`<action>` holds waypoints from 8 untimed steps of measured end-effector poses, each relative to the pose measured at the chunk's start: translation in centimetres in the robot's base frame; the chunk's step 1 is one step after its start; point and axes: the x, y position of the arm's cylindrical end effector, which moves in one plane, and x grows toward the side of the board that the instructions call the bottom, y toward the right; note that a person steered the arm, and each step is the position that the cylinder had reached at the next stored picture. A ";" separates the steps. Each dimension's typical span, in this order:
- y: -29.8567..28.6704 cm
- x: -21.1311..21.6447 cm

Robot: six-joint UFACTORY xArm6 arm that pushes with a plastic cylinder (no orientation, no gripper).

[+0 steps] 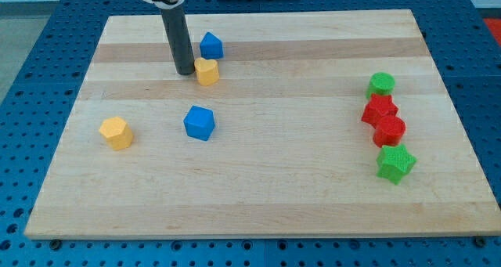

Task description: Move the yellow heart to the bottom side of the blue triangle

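Note:
The yellow heart (207,71) lies near the view's top, left of centre, just below the blue triangle (210,45) and nearly touching it. My tip (185,71) rests on the board right at the yellow heart's left side, touching or almost touching it. The rod rises from there to the view's top edge.
A blue cube (199,123) lies below the heart. A yellow hexagon (117,132) sits at the view's left. At the right, a green round block (382,84), two red blocks (379,109) (390,130) and a green star (395,164) form a column on the wooden board (258,204).

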 end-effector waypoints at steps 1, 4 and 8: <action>0.0 0.3; 0.0 3.0; 5.7 2.7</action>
